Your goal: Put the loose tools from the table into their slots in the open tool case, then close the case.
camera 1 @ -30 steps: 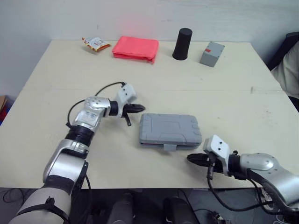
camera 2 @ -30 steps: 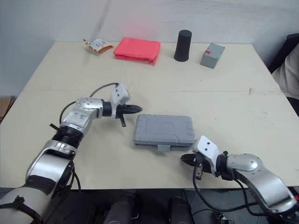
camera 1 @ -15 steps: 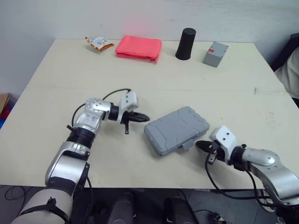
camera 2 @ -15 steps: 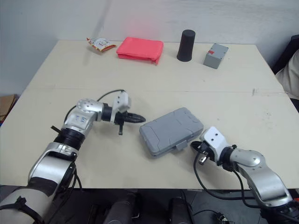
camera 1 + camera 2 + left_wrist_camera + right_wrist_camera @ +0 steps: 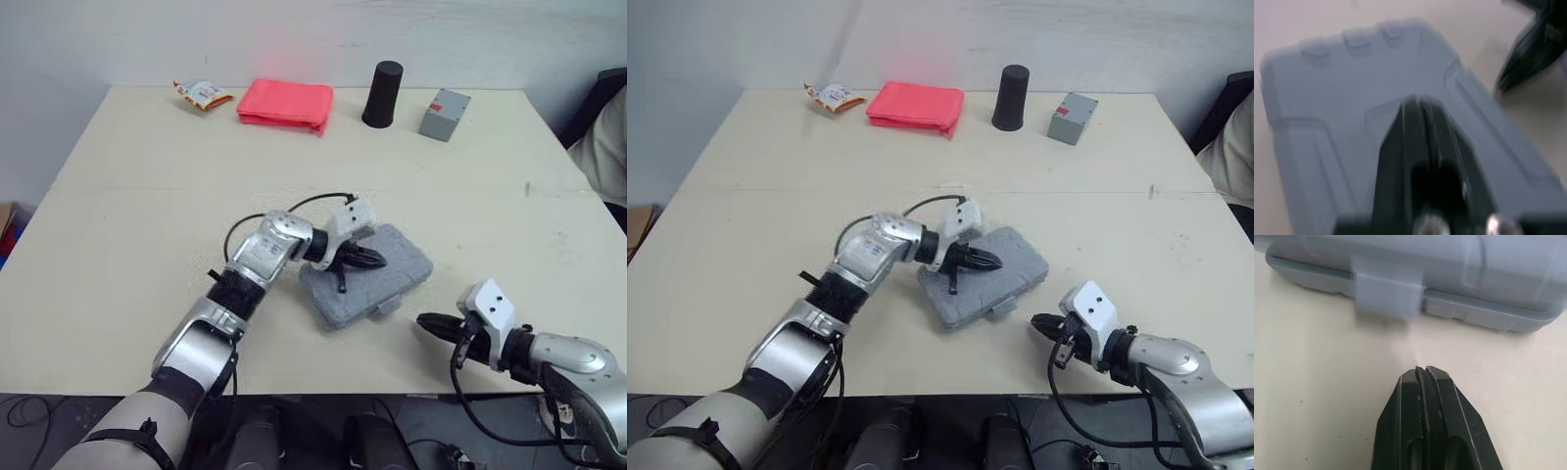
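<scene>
Well, the tool case is shut and lying askew on the desk, close to the front edge and roughly midway along it, latch facing the front. The left gripper is right over the lid, fingers pressed together, holding nothing. The right gripper, also pinched closed and empty, sits near the front edge towards the front right corner, just apart from the case and aimed at that latch.

Now, the danger. A closed fingertip bearing on a smooth lid looks likely to skate, and since the case sits skewed, an off-centre push could spin it or shove it towards the front edge (not much desk to spare there). If the right gripper nudges the latch while nothing pins the case, the whole box may simply slide away and the clasp never snaps home.

What can't be read? The inside, for a start: whether every tool is seated in its slot is hidden under the lid. The right wrist view shows the latch tab hanging over the seam, but whether it has clicked is not clear. The left wrist view is smeared, so whether those fingertips touch the lid or hover just above it, I cannot tell.
</scene>
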Tool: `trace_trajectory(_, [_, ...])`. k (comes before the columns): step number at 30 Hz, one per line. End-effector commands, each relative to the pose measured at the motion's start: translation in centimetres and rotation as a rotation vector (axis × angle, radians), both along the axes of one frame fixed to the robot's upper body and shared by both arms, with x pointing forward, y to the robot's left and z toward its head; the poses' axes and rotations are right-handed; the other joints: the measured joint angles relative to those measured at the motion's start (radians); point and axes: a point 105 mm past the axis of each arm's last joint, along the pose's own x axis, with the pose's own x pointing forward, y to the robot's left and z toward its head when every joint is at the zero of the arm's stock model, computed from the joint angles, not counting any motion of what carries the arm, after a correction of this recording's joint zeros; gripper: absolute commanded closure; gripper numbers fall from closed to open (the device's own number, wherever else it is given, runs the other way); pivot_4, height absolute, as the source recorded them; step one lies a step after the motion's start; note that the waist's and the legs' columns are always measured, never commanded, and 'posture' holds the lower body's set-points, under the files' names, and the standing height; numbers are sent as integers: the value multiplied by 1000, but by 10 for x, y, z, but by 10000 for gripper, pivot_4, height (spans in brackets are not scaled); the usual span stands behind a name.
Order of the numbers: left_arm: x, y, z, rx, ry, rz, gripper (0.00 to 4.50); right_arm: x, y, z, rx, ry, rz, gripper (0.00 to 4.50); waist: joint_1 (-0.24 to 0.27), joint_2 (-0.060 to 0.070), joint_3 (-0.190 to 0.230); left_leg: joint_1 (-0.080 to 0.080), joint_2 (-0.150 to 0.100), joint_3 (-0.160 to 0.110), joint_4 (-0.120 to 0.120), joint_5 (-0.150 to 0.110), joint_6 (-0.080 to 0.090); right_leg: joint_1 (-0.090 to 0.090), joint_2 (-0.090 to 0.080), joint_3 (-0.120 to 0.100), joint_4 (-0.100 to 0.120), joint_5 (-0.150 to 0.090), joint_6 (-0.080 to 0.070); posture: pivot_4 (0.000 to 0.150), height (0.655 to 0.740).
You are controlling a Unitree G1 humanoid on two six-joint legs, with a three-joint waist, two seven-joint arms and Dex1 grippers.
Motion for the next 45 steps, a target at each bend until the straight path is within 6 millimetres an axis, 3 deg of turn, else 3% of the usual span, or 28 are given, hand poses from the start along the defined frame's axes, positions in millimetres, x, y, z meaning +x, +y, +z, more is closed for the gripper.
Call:
trace_trajectory(1, [-10, 43, -84, 271, 153, 74, 45000, -3, 6, 12, 11, -45, 19, 44308, -2, 2, -10, 7, 1, 0, -1, -7, 4, 7, -1, -1, -5, 0, 0, 1500, 7355])
trace_trajectory(4, [-14, 39, -80, 240, 143, 40, 45000, -4, 5, 12, 6, -41, 18, 44308, -6, 1, -28, 20, 5, -2, -4, -19, -1, 24, -1, 3, -14, -2, -3, 1500, 7355])
trace_trajectory(10, [-11, 29, -68, 183, 119, 40, 45000, 0, 9, 15, 6, -51, 33, 44308, -2, 4, -31, 19, 6, -4, -5, -19, -2, 23, -1, 6, -14, -4, -8, 1500, 7355])
trace_trajectory(14, [-15, 23, -63, 155, 117, 18, 45000, 8, 21, 28, 69, -83, 54, 44308, -2, 4, -31, 18, 6, -4, -5, -17, 2, 23, -1, 6, -14, -4, -8, 1500, 7355])
trace_trajectory(30, [-22, 12, -49, 126, 69, -30, 45000, 27, 37, -2, 5, -13, 65, 44308, -7, 5, -31, 17, 6, -5, -9, -16, 2, 20, -1, 5, -15, -5, -10, 1500, 7355])
trace_trajectory(45, [-33, 8, -58, 182, 22, -100, 45000, 31, 44, -16, 21, 13, 30, 44308, -25, 4, -31, 18, 6, -5, -12, -18, -3, 20, -2, 5, -16, -5, -10, 1500, 7355])
